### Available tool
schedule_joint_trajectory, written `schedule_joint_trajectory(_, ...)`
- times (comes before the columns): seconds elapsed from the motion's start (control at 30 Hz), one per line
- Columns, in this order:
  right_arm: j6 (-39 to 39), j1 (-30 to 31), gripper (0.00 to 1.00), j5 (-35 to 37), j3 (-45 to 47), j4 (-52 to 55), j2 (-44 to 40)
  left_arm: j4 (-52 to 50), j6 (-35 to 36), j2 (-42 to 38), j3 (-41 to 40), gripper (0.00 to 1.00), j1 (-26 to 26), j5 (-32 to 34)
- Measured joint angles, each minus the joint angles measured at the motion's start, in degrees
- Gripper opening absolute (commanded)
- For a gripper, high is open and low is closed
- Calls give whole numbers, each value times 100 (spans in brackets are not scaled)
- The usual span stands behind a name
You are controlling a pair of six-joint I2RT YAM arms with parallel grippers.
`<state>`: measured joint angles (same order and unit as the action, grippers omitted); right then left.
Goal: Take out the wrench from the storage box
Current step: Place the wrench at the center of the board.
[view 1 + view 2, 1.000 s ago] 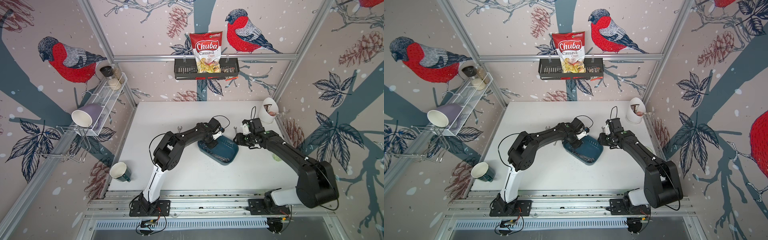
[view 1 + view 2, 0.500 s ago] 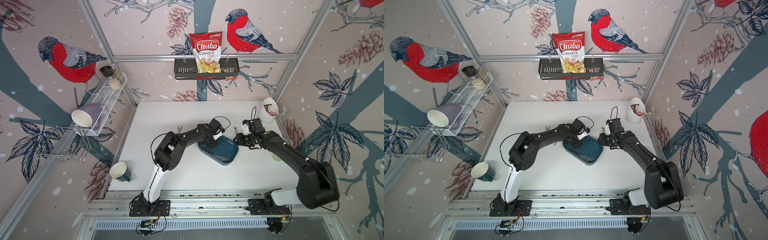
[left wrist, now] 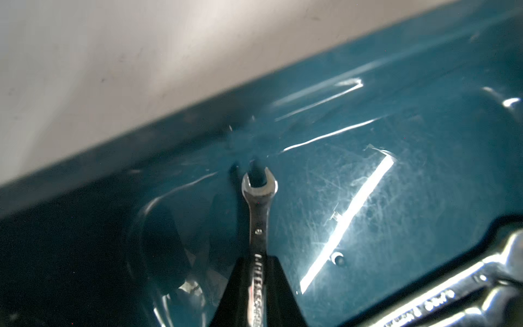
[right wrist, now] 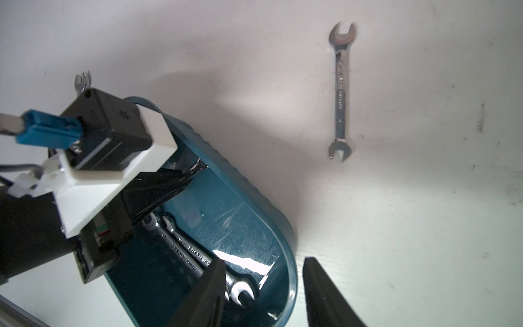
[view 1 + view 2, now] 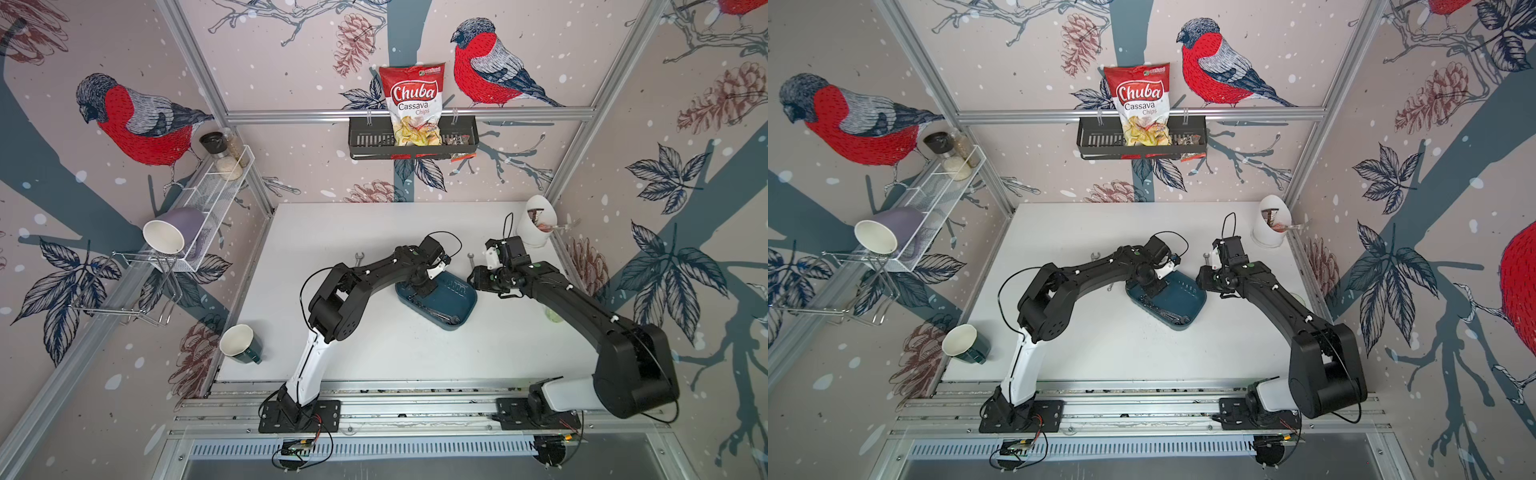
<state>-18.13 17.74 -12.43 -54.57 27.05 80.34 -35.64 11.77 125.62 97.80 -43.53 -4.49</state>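
Left hand now closed on one wrench; two more in storage box; right hand half-open, empty

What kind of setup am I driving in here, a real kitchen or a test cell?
Most likely a staged test cell, not a real kitchen: bird-print wallpaper panels set in an aluminium frame, and two arms bolted to rails at the edge of a white table.
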Motion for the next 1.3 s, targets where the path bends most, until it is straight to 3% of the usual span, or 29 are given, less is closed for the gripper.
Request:
schedule_joint_trajectory(0.47, 0, -7, 50, -125, -46, 0, -129, -249, -225, -566, 527, 16, 262, -195)
schedule_joint_trajectory(0.67, 0, 15, 51, -258, -61, -22, -129, -280, -258, -833, 595, 16, 643, -162)
schedule_joint_trajectory(1.03, 0, 476, 51, -319, -232, -48, 13, -181, -745, -1169, -380, 16, 1698, 125)
schedule_joint_trajectory(1.3, 2, 890, 51, -304, -372, -44, 247, 208, -1279, -1019, -1088, 16, 2083, 299)
